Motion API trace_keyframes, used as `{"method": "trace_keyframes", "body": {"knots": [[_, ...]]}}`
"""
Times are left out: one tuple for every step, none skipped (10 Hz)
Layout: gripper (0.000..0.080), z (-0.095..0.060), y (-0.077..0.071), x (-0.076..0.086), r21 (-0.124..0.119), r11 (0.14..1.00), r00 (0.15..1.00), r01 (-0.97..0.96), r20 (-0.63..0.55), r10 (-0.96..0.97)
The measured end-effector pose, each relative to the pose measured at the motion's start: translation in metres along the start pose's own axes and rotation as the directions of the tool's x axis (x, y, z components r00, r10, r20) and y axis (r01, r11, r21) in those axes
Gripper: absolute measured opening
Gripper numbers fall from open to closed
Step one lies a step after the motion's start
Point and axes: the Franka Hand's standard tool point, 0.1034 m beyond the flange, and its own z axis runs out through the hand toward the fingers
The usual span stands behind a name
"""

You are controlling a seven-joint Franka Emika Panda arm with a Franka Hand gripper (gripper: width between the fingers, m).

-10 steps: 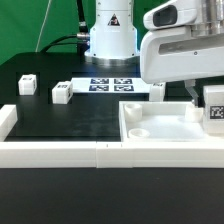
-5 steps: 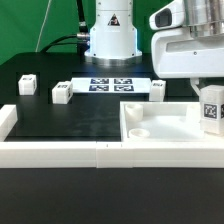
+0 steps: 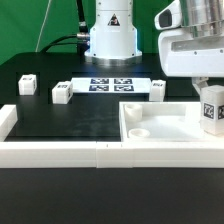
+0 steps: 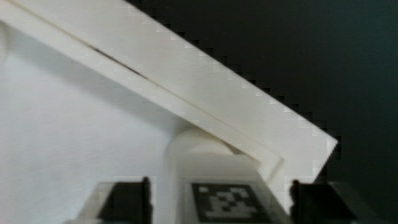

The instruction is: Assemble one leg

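Note:
My gripper (image 3: pixel 207 93) is at the exterior view's right, opening around a leg (image 3: pixel 212 112), a small white block with a black-and-white tag. The leg stands upright at the right near corner of the large flat white panel (image 3: pixel 160 128). In the wrist view the leg (image 4: pixel 224 190) sits between my two dark fingers (image 4: pixel 121 200), tag facing the camera, with my gripper (image 4: pixel 217 208) around it. The panel (image 4: pixel 71 130) and its raised edge run diagonally behind it.
Three more legs lie on the black table: one at the far left (image 3: pixel 27 85), one beside it (image 3: pixel 62 93), one by the panel's back edge (image 3: pixel 158 90). The marker board (image 3: pixel 112 84) lies before the robot base (image 3: pixel 110 35). A white rail (image 3: pixel 60 150) borders the front.
My gripper's body has turned and shifted to the exterior view's right. The leg has stayed at the panel's corner.

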Motion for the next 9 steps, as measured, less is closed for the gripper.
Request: {"method": "trace_keyframes", "body": {"knots": [[0.0548, -0.001, 0.003, 0.006, -0.001, 0.995, 0.995, 0.103, -0.002, -0.103], [0.0618, -0.001, 0.006, 0.007, -0.01, 0.971, 0.971, 0.239, 0.011, -0.239], [0.0644, -0.003, 0.005, 0.008, -0.029, 0.924, 0.924, 0.381, 0.035, -0.38], [0.0644, -0.004, 0.002, 0.01, -0.045, 0.86, 0.861, 0.508, 0.048, -0.506], [0.0648, -0.004, -0.002, 0.008, -0.063, 0.809, 0.812, 0.584, 0.051, -0.582], [0.0648, -0.004, -0.005, 0.004, -0.078, 0.736, 0.74, 0.673, 0.068, -0.669], [0.0649, -0.003, -0.008, 0.001, -0.082, 0.692, 0.697, 0.717, 0.075, -0.713], [0.0649, -0.003, -0.008, 0.002, -0.074, 0.598, 0.602, 0.798, 0.073, -0.795], [0.0649, -0.002, -0.006, 0.004, -0.067, 0.522, 0.526, 0.85, 0.078, -0.847]]}}
